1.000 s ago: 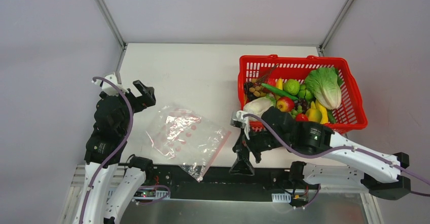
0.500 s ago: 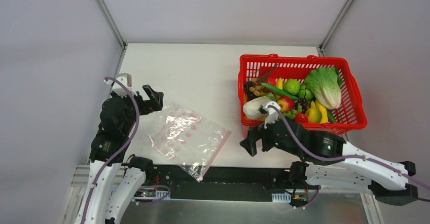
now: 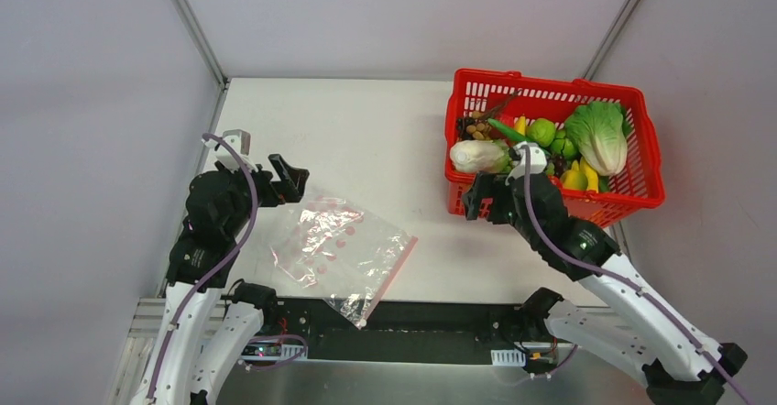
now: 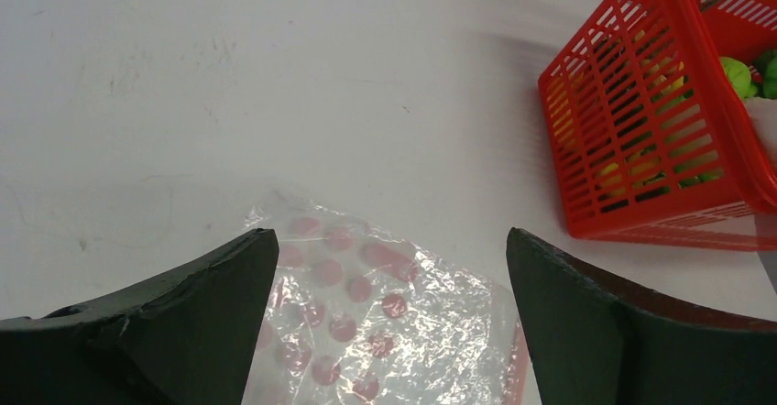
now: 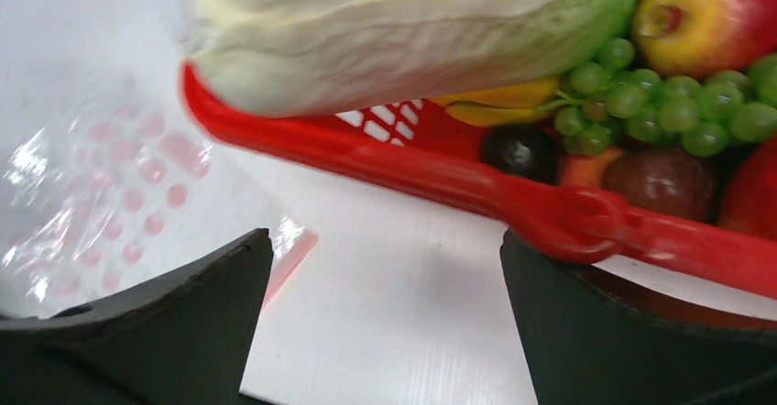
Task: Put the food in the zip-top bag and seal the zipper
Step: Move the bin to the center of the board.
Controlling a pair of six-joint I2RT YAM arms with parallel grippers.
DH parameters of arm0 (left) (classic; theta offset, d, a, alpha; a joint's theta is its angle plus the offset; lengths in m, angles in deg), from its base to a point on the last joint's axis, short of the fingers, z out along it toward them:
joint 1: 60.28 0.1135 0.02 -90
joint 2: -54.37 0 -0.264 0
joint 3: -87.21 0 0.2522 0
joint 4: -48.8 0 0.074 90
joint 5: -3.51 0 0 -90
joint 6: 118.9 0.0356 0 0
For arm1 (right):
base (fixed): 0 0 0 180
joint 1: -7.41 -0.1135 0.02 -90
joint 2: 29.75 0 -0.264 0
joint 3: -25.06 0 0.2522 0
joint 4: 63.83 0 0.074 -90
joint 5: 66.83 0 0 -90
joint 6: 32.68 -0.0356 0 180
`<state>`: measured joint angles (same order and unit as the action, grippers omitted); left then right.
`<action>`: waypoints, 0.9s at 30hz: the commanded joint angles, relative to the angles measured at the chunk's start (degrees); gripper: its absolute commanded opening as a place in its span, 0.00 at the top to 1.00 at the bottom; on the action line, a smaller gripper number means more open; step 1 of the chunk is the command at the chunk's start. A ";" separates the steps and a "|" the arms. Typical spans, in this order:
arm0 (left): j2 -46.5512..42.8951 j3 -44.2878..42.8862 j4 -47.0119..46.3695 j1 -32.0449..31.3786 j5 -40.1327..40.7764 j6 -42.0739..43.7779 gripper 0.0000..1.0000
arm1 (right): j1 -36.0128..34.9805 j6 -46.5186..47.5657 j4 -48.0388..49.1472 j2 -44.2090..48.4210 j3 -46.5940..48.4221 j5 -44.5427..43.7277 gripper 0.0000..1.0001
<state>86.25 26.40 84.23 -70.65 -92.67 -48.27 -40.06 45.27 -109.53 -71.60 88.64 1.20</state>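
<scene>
One clear crinkly plastic bag printed with pink-red dots (image 3: 337, 251) is seen lying flat at the lower centre of the top view. Its thin pink-red press strip (image 3: 392, 275) runs down its right edge. One red plastic mesh basket (image 3: 600, 211) is set at the upper right, and all the toy food visible is held inside it. One pale oval cabbage-like piece (image 3: 476, 156), one leafy green lettuce (image 3: 600, 137), one long green vegetable (image 3: 506, 130) and one yellow banana bunch (image 3: 586, 178) can be counted.

Two grippers are shown. The left gripper (image 3: 290, 179) is spread wide and empty at the bag's upper-left corner. The right gripper (image 3: 476, 202) is likewise released at the basket's lower-left corner.

The right wrist view reveals a bunch of green grapes (image 5: 669, 103) and a red-yellow apple (image 5: 710, 6) — the apple is not made out from above. In the left wrist view the dotted bag is framed between the parted fingers (image 4: 183, 332), with the basket at the upper right.
</scene>
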 commanded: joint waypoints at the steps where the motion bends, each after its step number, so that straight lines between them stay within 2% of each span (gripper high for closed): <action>1: 1.04 -0.40 -1.56 0.59 -4.53 -0.47 0.00 | 10.72 2.45 3.38 -3.66 -0.94 9.22 0.02; 4: 1.47 0.07 -1.11 0.62 -4.99 -0.27 0.00 | 15.47 0.91 2.75 -6.33 -0.63 13.74 0.02; 8: 2.99 0.85 -0.67 0.62 -6.44 0.75 0.00 | 15.94 0.53 4.59 -4.17 -0.29 25.97 0.02; 11: 5.92 1.18 -0.23 0.62 -10.80 1.76 0.00 | 15.92 -0.15 8.21 -1.97 -1.35 36.41 0.02; 14: 8.37 1.70 -0.81 -0.47 -16.49 1.84 0.00 | 15.94 0.02 7.37 -3.11 -0.09 43.25 0.01; 16: 9.37 2.12 -0.42 -5.88 -14.64 3.21 0.00 | 15.86 1.40 7.16 -4.02 -0.09 48.25 0.04; 19: 12.64 1.71 3.02 -17.82 -4.73 6.36 0.02 | 15.57 1.94 9.21 -4.03 -1.33 50.21 0.05; 22: 16.84 2.71 4.95 -26.18 0.42 5.03 0.09 | 15.34 1.70 11.66 -2.20 -2.42 47.05 0.05; 26: 22.46 5.76 0.89 -38.82 10.48 -0.47 0.18 | 15.35 1.70 16.05 1.11 -4.48 41.80 0.05; 27: 24.88 6.08 -0.31 -42.25 12.79 -2.08 0.20 | 15.37 -0.47 16.79 1.65 -4.86 40.01 0.09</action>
<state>105.75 30.31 86.68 -103.50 -91.73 -45.74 -24.52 46.08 -99.59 -73.02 84.84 45.41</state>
